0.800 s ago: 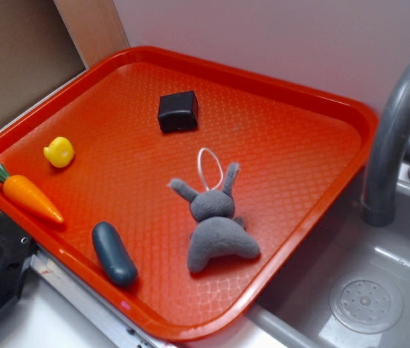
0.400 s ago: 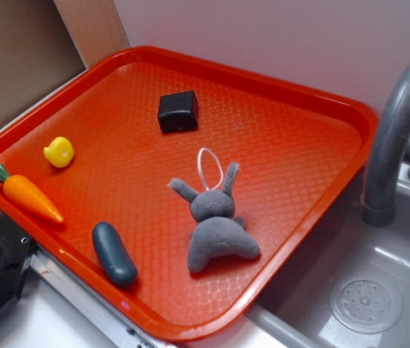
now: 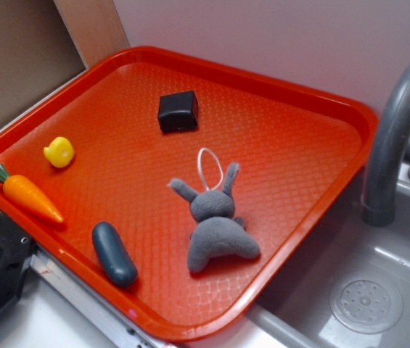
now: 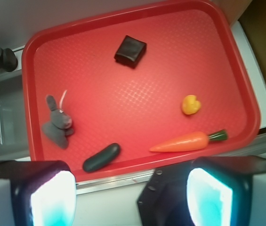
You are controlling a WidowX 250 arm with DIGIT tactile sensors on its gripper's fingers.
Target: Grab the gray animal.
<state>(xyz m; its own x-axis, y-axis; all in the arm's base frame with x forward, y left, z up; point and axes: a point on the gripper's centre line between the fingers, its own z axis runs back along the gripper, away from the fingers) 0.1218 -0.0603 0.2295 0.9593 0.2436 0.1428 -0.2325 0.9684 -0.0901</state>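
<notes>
Lying with its back to the camera toward five o'clock on the red tray (image 3: pixel 313 109), the gray animal (image 3: pixel 215 228) is untouched in the exterior view, its ears aimed at about twelve and its white string loop (image 3: pixel 210 167) above them. No arm is near it, so by my reading the grab has not begun: approach, descent and closing are all left. Around it sit a black block (image 3: pixel 178 111) at twelve, a yellow duck (image 3: pixel 59 151) and a carrot (image 3: pixel 27 196) at nine, and a dark oblong capsule (image 3: pixel 114 253) at eight, all well apart from the plush. A gray faucet (image 3: pixel 393 130) rises at three beside the sink (image 3: pixel 379 290).

From the wrist view, high above, the gray animal (image 4: pixel 57 125) sits at nine o'clock near the tray's (image 4: pixel 245 80) left rim, the capsule (image 4: pixel 101 157) nearest it. The fingers (image 4: pixel 52 200) frame the bottom edge, spread wide and holding nothing. Nothing blocks a straight descent; the tray rim close by looks like the only thing to mind.
</notes>
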